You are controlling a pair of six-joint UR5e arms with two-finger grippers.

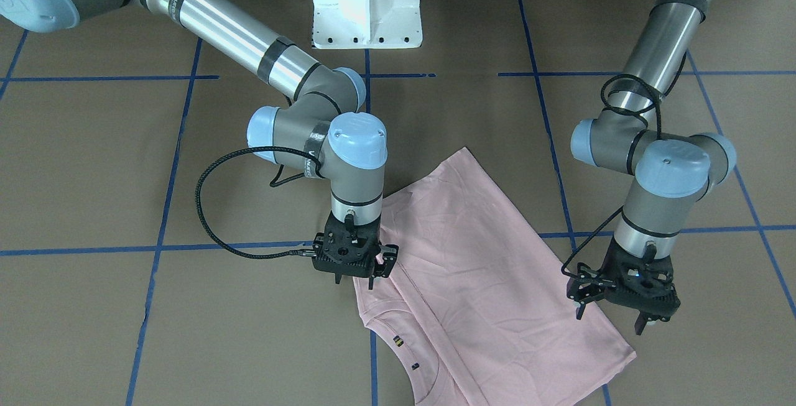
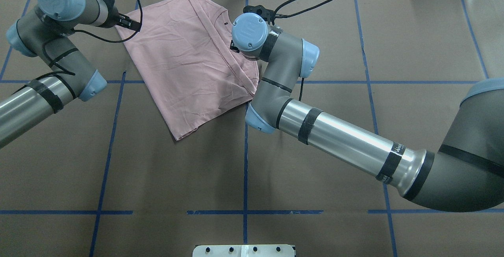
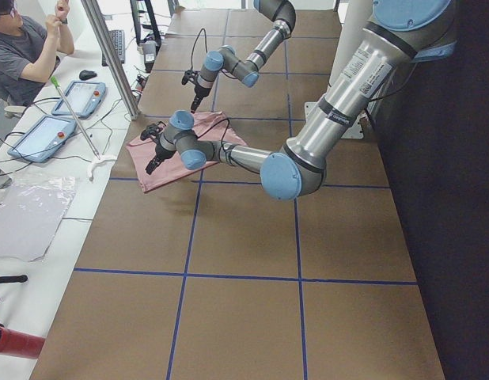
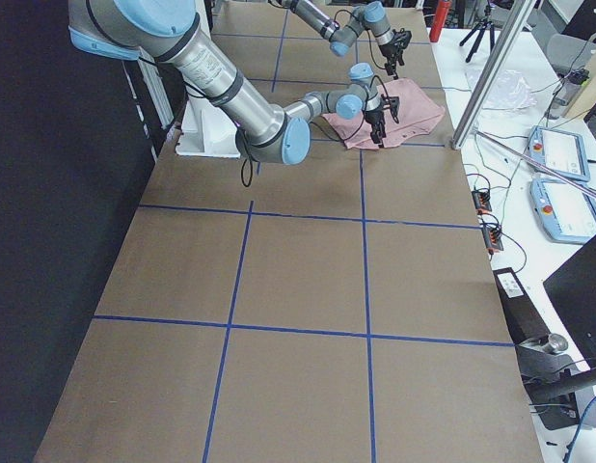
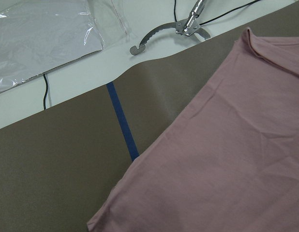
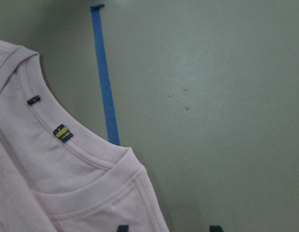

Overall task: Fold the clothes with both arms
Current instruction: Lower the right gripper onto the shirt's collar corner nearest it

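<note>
Front view: T-shirt (image 1: 479, 269) cut off by the bottom edge, across the collar (image 1: 406, 354). Overhead view: right tool (image 1: 354, 283) hidden under its own wrist (image 2: 250, 32). Right wrist view: only two dark fingertips (image 6: 216, 228) show at the bottom edge. Side views: left tool (image 1: 609, 322) and right tool too small to judge.

Pale pink T-shirt (image 1: 485, 269), brown table (image 1: 124, 331)

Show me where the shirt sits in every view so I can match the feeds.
Front-facing: shirt at lower centre, running off the bottom edge.
Overhead: upper left of centre.
Exterior left: small, upper left.
Exterior right: small, upper right of centre.
Left wrist: fills the lower right.
Right wrist: collar end, lower left.
Shared landmark: blue tape grid lines pass under the shirt's edges.
</note>
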